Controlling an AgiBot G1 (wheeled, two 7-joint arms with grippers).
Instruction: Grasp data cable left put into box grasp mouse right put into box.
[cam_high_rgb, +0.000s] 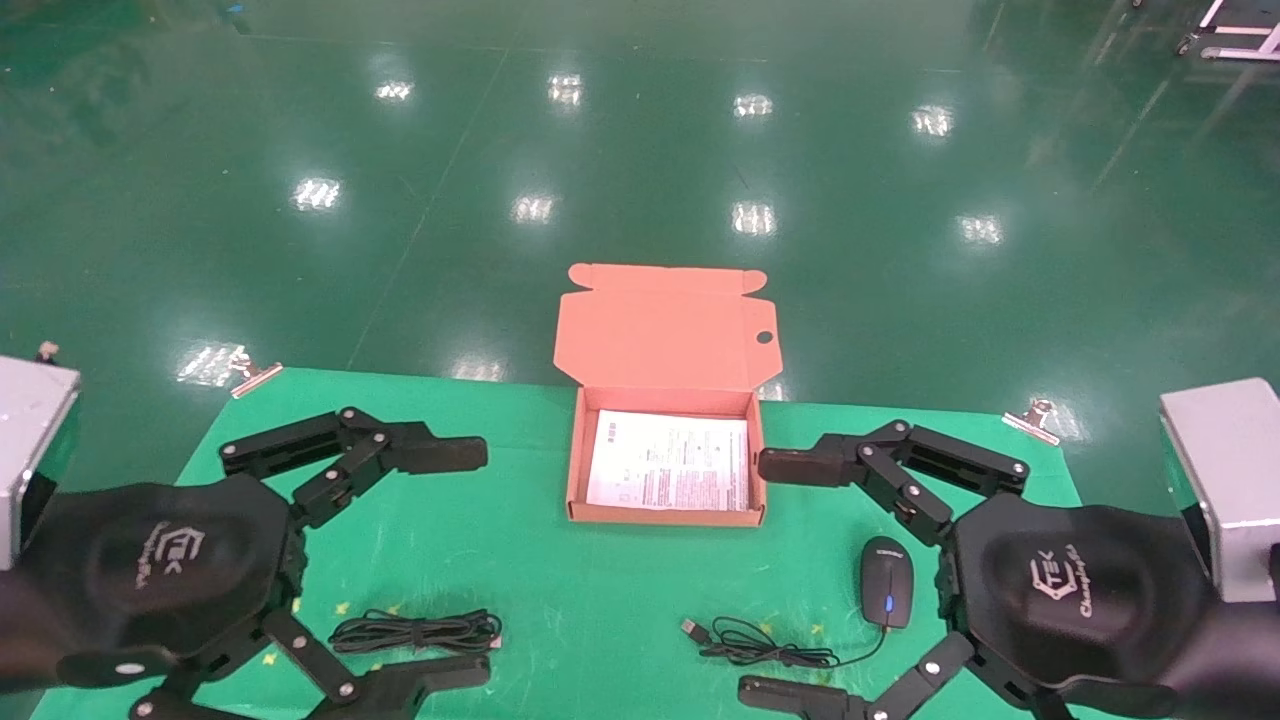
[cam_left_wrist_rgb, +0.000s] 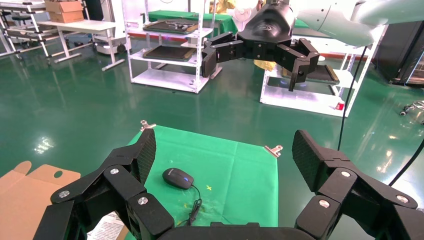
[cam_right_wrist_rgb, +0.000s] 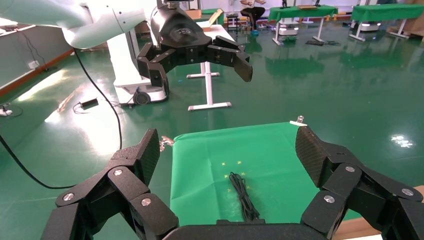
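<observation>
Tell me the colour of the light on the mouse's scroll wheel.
Blue, on the black mouse; the head view shows it best.

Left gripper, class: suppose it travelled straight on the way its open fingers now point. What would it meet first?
Probably nothing on the table: the left gripper points across above the mouse toward the raised right gripper, though depth is uncertain.

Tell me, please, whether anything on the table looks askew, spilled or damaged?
Nothing stands out. The box sits open and square, only its printed sheet inside; the data cable and mouse lie tidy on the green cloth.
</observation>
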